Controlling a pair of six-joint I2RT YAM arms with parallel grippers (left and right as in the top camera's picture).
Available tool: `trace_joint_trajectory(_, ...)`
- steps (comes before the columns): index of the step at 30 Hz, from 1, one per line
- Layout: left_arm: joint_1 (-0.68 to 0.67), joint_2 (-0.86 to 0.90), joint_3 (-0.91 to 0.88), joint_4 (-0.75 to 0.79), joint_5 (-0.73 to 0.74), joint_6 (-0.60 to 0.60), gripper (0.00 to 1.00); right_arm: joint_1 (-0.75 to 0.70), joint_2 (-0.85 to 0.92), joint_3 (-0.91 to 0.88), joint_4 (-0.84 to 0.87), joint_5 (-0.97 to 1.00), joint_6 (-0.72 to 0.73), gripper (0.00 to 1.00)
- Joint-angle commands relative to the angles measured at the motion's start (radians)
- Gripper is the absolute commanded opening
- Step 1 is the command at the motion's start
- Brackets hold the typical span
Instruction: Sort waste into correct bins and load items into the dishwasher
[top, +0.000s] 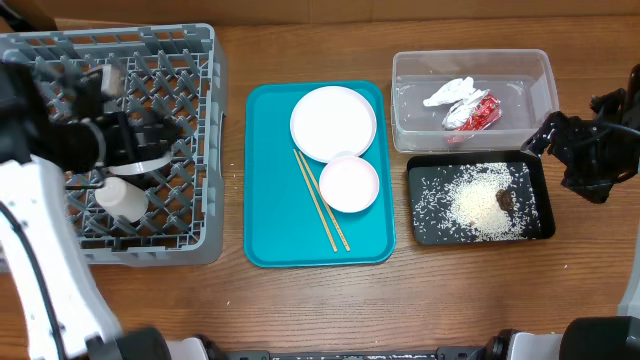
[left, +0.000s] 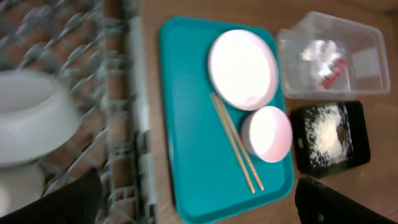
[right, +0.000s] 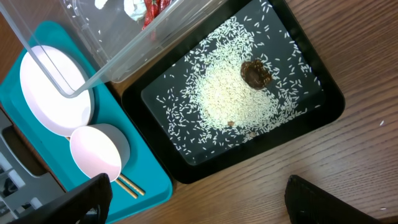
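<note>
The grey dish rack (top: 190, 120) stands at the left and holds a white bowl (top: 138, 166) and a small white cup (top: 120, 198). My left gripper (top: 160, 132) is above the rack, open and empty (left: 199, 205); the bowl (left: 31, 118) and cup (left: 15, 186) show blurred beside it. The white plate (top: 333, 122), small white-pink bowl (top: 349, 183) and chopsticks (top: 322, 200) lie on the teal tray. The clear tub (top: 530, 70) holds the tissue (top: 455, 92) and wrapper (top: 475, 113). The black tray (top: 425, 215) holds rice (top: 478, 205) and a brown lump (top: 505, 199). My right gripper (top: 552, 138) is open and empty (right: 199, 205).
The flat teal tray (top: 280, 220) lies between the rack and the two bins. Bare wooden table shows along the front edge and in the gap right of the rack. The clear tub sits directly behind the black tray, nearly touching it.
</note>
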Motion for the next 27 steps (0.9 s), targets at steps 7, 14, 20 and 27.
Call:
trace_joint_trajectory(7,-0.470,-0.039,-0.002,0.182,-0.090,-0.085,1.00,-0.002,-0.028,0.013,0.000,-0.011,-0.001,0.93)
trace_joint_trajectory(14,-0.735,0.081,-0.002,0.338,-0.285,-0.119,1.00,-0.002,-0.028,0.013,-0.025,0.065,0.001,0.97)
trace_joint_trajectory(20,-0.936,0.209,-0.002,0.367,-0.542,-0.137,1.00,-0.002,-0.028,0.013,-0.031,0.083,0.003,1.00)
trace_joint_trajectory(27,-1.070,0.384,-0.002,0.320,-0.593,-0.150,1.00,-0.002,-0.028,0.013,-0.032,0.083,0.003,1.00)
